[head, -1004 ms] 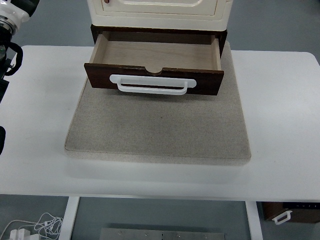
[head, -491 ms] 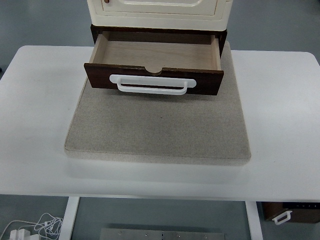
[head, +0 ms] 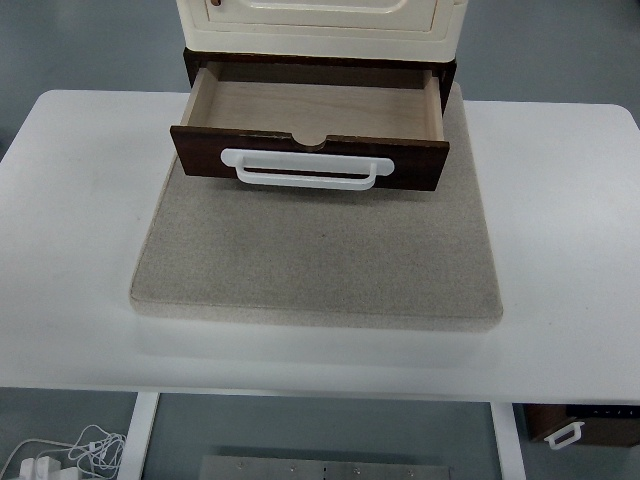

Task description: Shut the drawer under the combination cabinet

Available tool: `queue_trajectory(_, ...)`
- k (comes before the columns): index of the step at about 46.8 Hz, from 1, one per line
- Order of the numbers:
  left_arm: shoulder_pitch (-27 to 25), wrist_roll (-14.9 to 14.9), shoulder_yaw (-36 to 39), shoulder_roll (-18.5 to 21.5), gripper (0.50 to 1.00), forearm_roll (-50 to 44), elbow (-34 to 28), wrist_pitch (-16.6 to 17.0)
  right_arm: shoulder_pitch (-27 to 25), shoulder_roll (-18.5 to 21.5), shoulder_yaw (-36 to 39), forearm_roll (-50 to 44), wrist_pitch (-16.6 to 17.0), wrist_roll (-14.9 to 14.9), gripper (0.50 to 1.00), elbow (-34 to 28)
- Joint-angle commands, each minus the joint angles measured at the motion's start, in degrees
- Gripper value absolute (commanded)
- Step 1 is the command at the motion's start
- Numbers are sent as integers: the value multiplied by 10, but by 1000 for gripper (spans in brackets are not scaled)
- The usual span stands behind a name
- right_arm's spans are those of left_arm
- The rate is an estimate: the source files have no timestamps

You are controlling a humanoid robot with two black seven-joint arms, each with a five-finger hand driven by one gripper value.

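Drawer (head: 310, 112) stands pulled out beneath the cream cabinet (head: 320, 25) at the far edge of the grey mat (head: 315, 255); neither of our hands shows, so their state is unknown. We'd push squarely on its white handle (head: 305, 170).

Mat (head: 315, 260) centred on surface (head: 80, 220). Cabinet (head: 320, 25) on mat's far edge, top centre of frame. Drawer (head: 310, 140) under cabinet, pulled out toward frame bottom. Handle (head: 305, 170) on drawer front.
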Motion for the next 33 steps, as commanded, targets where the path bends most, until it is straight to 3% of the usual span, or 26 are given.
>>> queue_trajectory(1, -2, 3, 2, 1, 1000, 44, -44, 0, 0, 0, 0, 0, 0, 0, 952, 0)
queue_trajectory(8, -12, 7, 32, 0, 1000, 127, -96, -4, 0, 0, 0, 0, 0, 0, 952, 1)
queue_trajectory(16, -50, 15, 116, -1, 1000, 180, -122, -29, 0, 0, 0, 0, 0, 0, 952, 0)
queue_trajectory(29, -107, 67, 205, -3, 1000, 217, -150, -106, -1, 0, 0, 0, 0, 0, 952, 0)
queue_trajectory(33, -117, 91, 217, -3, 1000, 217, -162, -110, 0, 0, 0, 0, 0, 0, 952, 0)
